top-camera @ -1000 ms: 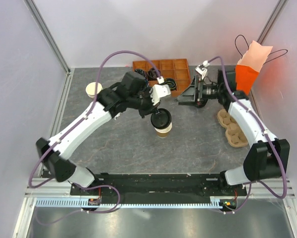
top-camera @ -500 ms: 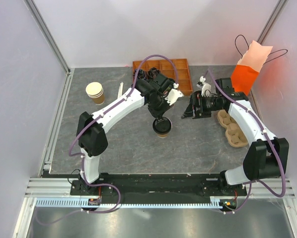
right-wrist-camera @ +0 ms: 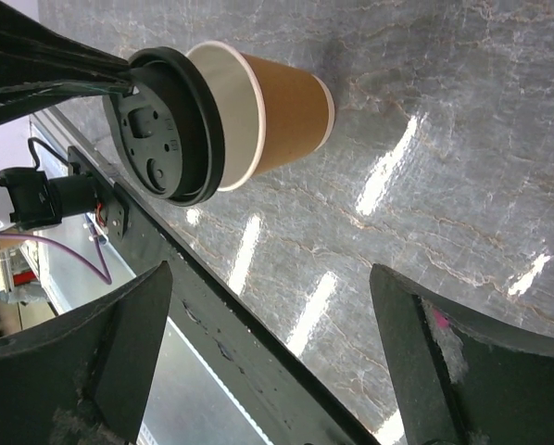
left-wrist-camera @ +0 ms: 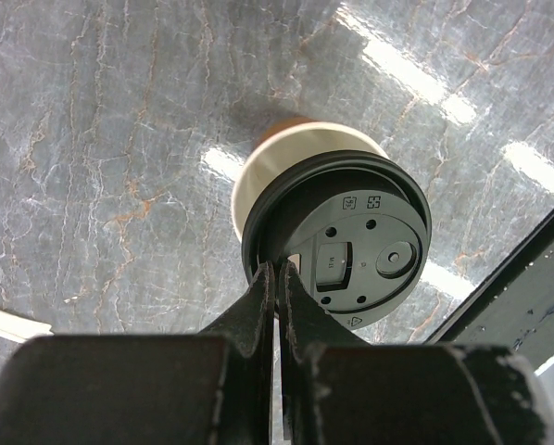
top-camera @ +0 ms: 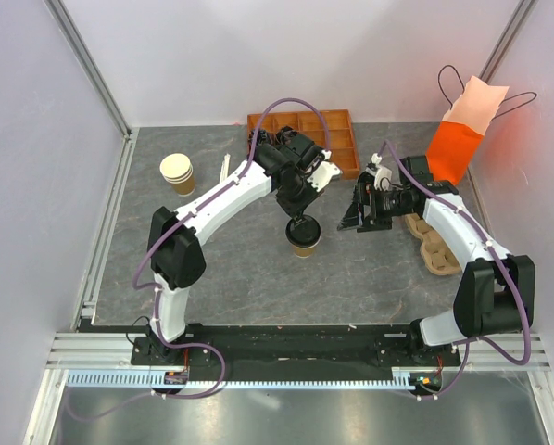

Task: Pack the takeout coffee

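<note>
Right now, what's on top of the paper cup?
A black lid, sitting off-centre so the pale rim of the cup shows on one side. The left fingers are shut on the lid's edge. The cup's contents are hidden under it.

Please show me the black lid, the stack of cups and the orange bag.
black lid (left-wrist-camera: 346, 250): left wrist view, its flat top.
stack of cups (top-camera: 176, 170): top external view, top cup.
orange bag (top-camera: 453, 148): top external view, orange side.

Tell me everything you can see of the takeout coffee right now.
The takeout coffee is a small brown paper cup with a pale rim, standing upright on the grey marbled table. Its black plastic lid, with small vent holes, sits askew, leaving part of the rim bare. The shut left gripper touches the lid's edge; nothing else touches it.
</note>
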`<action>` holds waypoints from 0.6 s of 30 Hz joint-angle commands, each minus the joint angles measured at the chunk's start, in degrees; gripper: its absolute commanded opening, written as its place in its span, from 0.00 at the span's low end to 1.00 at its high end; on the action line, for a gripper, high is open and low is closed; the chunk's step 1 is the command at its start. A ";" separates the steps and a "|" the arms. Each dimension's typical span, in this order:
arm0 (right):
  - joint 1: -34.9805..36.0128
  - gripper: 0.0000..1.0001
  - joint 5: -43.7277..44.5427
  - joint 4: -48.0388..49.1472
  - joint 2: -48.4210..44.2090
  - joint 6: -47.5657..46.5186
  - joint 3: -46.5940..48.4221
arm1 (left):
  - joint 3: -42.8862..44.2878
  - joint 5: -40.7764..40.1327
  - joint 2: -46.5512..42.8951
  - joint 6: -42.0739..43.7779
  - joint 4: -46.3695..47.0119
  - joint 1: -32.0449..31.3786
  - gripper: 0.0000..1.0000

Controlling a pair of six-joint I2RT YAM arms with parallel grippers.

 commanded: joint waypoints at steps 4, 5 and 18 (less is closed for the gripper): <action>0.07 0.95 -2.11 3.02 -0.96 1.41 -0.12 | 2.18 1.00 1.94 -1.80 2.16 1.23 0.02; 0.07 0.94 -2.11 3.11 -1.04 1.23 0.05 | 2.18 1.27 2.11 -1.80 2.25 1.49 0.02; 0.07 0.94 -2.99 3.11 -0.16 1.14 0.67 | 0.07 3.12 2.02 -2.50 4.62 1.67 0.02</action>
